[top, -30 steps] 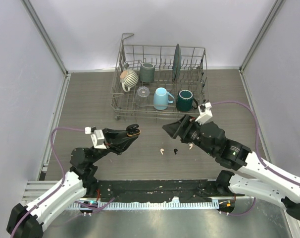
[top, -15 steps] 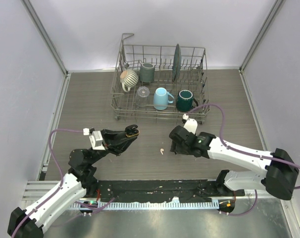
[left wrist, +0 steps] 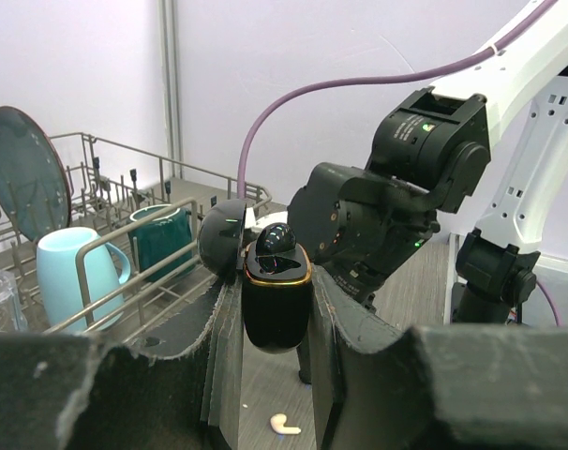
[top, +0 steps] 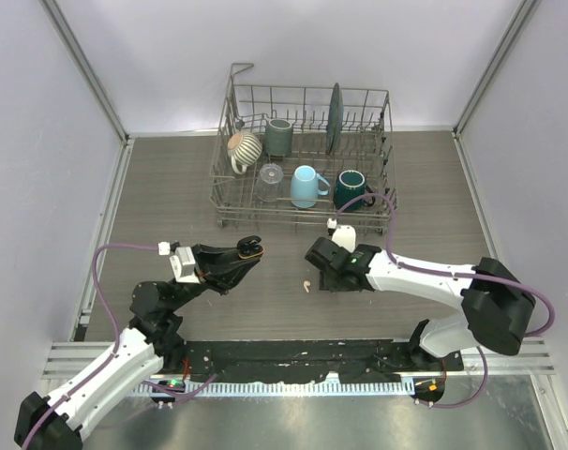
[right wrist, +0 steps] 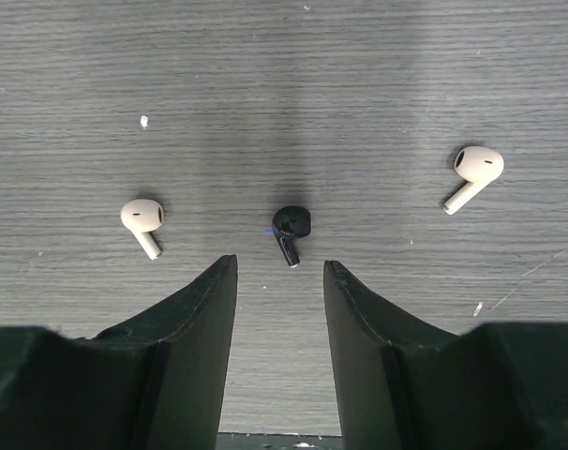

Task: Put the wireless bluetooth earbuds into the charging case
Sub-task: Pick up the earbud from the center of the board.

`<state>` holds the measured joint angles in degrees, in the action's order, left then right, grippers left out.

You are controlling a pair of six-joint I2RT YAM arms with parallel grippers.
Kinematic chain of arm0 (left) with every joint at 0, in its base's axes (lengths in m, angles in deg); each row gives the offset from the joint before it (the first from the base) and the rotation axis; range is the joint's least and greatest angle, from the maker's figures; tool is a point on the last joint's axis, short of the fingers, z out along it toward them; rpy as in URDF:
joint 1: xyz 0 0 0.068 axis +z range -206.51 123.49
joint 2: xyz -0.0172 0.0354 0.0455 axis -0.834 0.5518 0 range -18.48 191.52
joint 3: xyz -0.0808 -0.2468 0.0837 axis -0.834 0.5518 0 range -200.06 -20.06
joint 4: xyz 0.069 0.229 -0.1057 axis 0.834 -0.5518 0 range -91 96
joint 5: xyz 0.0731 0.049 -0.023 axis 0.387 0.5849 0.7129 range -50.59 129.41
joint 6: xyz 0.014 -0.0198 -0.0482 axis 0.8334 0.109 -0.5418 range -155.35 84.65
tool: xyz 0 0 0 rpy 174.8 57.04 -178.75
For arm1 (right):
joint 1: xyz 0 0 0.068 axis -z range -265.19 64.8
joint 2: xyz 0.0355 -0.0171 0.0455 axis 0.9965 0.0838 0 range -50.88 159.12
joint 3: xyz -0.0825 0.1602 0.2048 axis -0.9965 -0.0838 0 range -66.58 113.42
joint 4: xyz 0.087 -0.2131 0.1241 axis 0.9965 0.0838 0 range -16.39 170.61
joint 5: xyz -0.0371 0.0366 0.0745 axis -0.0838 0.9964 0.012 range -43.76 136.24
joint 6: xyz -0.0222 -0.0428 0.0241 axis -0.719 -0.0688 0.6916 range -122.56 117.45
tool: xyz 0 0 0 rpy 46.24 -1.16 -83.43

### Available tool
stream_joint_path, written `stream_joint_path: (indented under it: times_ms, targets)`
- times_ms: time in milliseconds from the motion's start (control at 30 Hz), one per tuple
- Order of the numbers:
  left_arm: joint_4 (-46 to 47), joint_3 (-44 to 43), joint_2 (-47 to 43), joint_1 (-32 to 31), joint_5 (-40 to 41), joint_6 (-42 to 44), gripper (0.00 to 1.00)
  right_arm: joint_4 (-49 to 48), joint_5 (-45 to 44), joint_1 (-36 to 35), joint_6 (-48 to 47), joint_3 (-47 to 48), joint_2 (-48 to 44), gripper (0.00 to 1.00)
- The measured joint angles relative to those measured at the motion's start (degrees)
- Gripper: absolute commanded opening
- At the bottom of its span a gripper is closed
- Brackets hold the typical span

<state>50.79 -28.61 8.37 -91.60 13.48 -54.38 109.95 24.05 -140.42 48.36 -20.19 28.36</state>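
My left gripper (top: 247,251) is shut on the black charging case (top: 253,248), held above the table with its lid open. In the left wrist view the gold-rimmed case (left wrist: 276,305) sits between my fingers with one black earbud (left wrist: 275,239) in it. My right gripper (top: 329,277) points straight down, open and empty. In the right wrist view its gripper (right wrist: 279,267) hovers just short of a black earbud (right wrist: 290,227) lying on the table. One cream earbud (right wrist: 143,220) lies to its left and another (right wrist: 473,171) to its right. Only one cream earbud (top: 306,284) shows from above.
A wire dish rack (top: 303,217) stands at the back with a blue mug (top: 306,186), a dark green mug (top: 351,190), a striped mug (top: 244,147), a grey mug (top: 278,137) and a plate (top: 335,105). The right arm (top: 425,277) stretches across the right half of the table.
My right gripper has swung left and tipped down over the earbuds, now covering the black one from above. My left gripper has held still with the case.
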Motion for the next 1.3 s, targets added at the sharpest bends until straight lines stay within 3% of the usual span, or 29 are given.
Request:
stream_joint_path:
  times_ms: [600, 967, 1300]
  targets:
    - [-0.1, 0.0, 1.1, 0.0, 0.0, 0.0, 0.0, -4.4, -0.5, 0.7, -5.1, 0.7, 8.6, 0.47]
    - [-0.1, 0.0, 1.2, 0.0, 0.0, 0.0, 0.0, -6.2, -0.5, 2.2, -7.1, 0.7, 8.9, 0.39]
    - [-0.1, 0.0, 1.2, 0.0, 0.0, 0.0, 0.0, -7.0, 0.0, 2.6, -7.3, 0.4, 8.9, 0.38]
